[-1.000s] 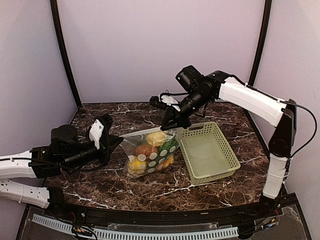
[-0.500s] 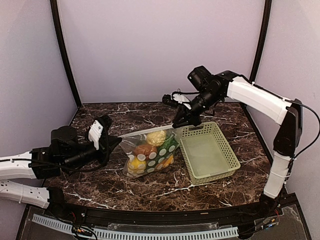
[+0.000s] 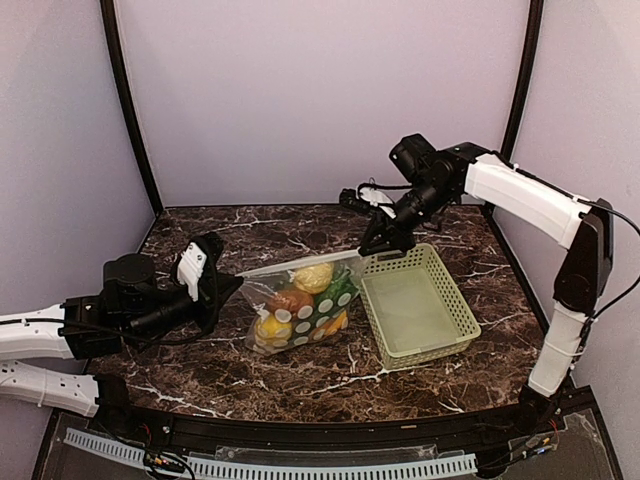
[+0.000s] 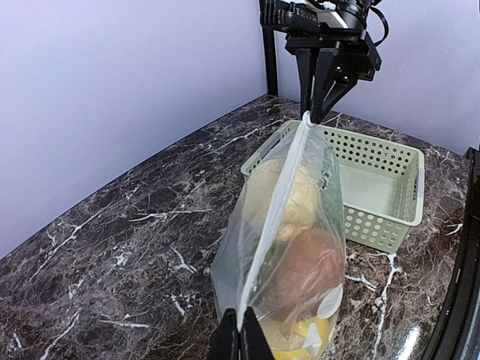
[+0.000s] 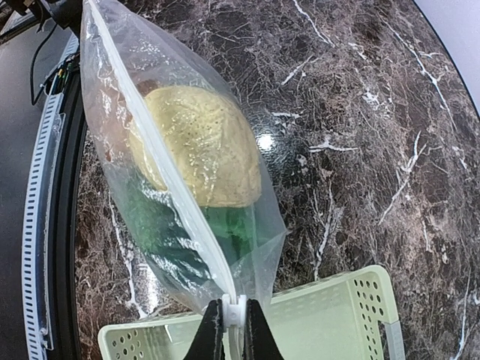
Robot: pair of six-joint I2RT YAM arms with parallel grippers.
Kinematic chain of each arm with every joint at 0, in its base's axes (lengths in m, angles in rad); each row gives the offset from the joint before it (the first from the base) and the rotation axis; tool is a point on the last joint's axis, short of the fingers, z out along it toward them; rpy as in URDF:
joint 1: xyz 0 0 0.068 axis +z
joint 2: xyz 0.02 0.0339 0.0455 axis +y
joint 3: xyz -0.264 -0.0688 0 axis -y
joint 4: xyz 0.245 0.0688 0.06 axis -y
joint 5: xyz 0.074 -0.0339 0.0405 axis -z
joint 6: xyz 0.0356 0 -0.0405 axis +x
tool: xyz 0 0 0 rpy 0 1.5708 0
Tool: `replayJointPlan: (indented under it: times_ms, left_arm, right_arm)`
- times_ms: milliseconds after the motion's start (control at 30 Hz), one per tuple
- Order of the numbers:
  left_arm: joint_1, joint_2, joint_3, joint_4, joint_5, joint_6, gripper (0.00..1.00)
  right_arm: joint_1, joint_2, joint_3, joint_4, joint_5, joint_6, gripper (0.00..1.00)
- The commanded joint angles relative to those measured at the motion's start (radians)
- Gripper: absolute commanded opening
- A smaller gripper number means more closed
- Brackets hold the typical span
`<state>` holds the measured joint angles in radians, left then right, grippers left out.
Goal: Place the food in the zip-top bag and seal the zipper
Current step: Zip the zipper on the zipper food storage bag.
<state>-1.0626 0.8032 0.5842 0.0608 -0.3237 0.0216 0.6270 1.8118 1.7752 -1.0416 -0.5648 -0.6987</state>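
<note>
left gripper [image 4: 240,341]: jaws pinched narrow on the near-left end of the zipper [image 4: 274,206], holding that corner of the bag up off the table.
right gripper [image 5: 229,330]: jaws nearly closed, clamped on the other end of the zipper, right above the basket's far-left corner.
step in hand (judged): sealing. The strip is pulled taut between the two grips and the right jaws sit at its last bit.
how to do it well: hold tension along the strip, left grip as anchor. Press squarely across both tracks, don't twist. Don't pull harder, or a corner may slip out or the bag may drag into the basket. Check the ends before letting go; those are the likeliest gaps.
seal state: strip reads as one thin white line with no gap in either wrist view. Can't tell under the jaws.
zip-top bag [image 3: 300,310]: clear pouch, white polka dots on the lower part, mid-table, just left of the basket and touching or nearly touching it. Mouth edge up, belly sagging onto the table.
food: all inside the bag, none seen loose. pale bumpy piece [image 3: 312,277] on top, brown piece [image 3: 291,300] under it, yellow lemon pieces [image 3: 272,328] at the bottom, green piece [image 3: 340,290] on the basket side.
basket [image 3: 430,358]: light green mesh, toward the right edge of the table [image 3: 250,225], nothing seen in it.
progress (judged): filling done, seal about finished.
</note>
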Motion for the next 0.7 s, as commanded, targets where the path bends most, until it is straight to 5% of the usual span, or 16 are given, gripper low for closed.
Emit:
replayJointPlan:
  times_ms: [0,667]
  left_arm:
    - [0.012,-0.027,-0.026,0.018,-0.038,-0.009,0.01]
    - [0.085,0.113,0.056,0.115,-0.106,-0.073,0.01]
  right_arm:
    - [-0.049,-0.037,-0.025,-0.032,0.065,0.003,0.0]
    - [-0.056,0.047,0.097,-0.01,0.014,0.011,0.0]
